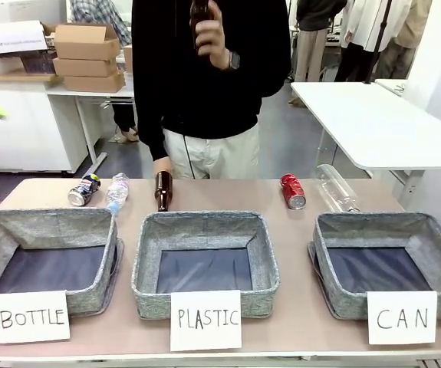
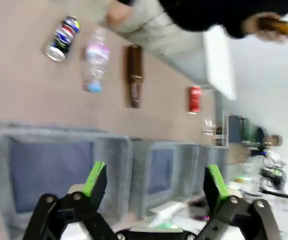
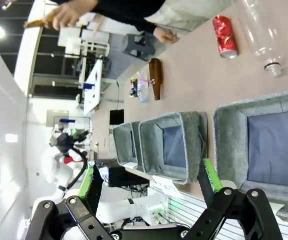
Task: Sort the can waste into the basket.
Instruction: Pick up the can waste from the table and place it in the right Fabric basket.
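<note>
Can waste, red can (image 1: pixel 292 191) and dark can (image 1: pixel 83 189), lay at the desk's (image 1: pixel 289 249) far edge, well beyond left gripper (image 2: pixel 155 175) and right gripper (image 3: pixel 149 172), both wide apart, empty.

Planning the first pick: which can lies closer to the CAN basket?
The red can, lying just beyond the far left corner of the CAN basket. The dark blue can lies at the far left, behind the BOTTLE basket.
</note>
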Robot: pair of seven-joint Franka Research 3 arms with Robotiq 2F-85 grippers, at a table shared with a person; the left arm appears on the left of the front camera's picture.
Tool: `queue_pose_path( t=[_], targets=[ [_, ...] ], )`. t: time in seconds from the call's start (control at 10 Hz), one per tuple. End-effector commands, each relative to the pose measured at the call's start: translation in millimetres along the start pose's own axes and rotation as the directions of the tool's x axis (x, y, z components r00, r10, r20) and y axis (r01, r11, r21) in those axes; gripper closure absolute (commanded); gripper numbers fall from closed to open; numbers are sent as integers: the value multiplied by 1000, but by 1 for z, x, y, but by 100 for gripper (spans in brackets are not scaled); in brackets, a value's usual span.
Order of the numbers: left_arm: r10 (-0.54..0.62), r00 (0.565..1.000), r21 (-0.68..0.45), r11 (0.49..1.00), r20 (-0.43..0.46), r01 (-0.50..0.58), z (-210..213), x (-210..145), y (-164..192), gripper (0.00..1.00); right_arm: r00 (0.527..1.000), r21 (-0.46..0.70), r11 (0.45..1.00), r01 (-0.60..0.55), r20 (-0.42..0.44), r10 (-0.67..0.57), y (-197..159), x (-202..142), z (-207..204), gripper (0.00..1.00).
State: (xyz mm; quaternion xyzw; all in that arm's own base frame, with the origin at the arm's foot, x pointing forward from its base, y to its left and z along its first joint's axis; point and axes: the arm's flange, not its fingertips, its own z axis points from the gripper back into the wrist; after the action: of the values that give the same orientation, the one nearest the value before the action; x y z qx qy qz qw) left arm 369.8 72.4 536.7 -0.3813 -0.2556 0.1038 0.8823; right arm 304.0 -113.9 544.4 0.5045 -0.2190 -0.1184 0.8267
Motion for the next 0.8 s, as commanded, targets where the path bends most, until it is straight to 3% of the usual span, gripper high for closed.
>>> queue_pose_path(
  t=[0.0,0.1,0.2,0.3,0.4,0.5,0.6,0.7],
  targets=[
    [-89,996,201,975,-23,91,-50,44,6,0,1000,25,999,-27,6,27,1,4,0,0],
    [-143,990,308,941,-18,141,-77,54,8,0,1000,25,999,-27,6,27,1,4,0,0],
    [-100,995,264,960,0,97,-85,65,10,0,1000,25,999,-27,6,27,1,4,0,0],
    [14,998,170,985,-56,-5,-72,66,6,0,1000,25,999,-27,6,27,1,4,0,0],
    [-145,989,261,955,-10,142,-91,51,4,0,1000,25,999,-27,6,27,1,4,0,0],
    [-100,995,252,962,-22,103,-99,60,11,0,1000,25,999,-27,6,27,1,4,0,0],
    [-107,991,6,994,-80,108,-32,35,-4,0,1000,25,999,-27,6,27,1,4,0,0],
    [-163,985,-128,977,61,170,50,6,-13,0,1000,25,999,-27,6,27,1,4,0,0]
  ],
)
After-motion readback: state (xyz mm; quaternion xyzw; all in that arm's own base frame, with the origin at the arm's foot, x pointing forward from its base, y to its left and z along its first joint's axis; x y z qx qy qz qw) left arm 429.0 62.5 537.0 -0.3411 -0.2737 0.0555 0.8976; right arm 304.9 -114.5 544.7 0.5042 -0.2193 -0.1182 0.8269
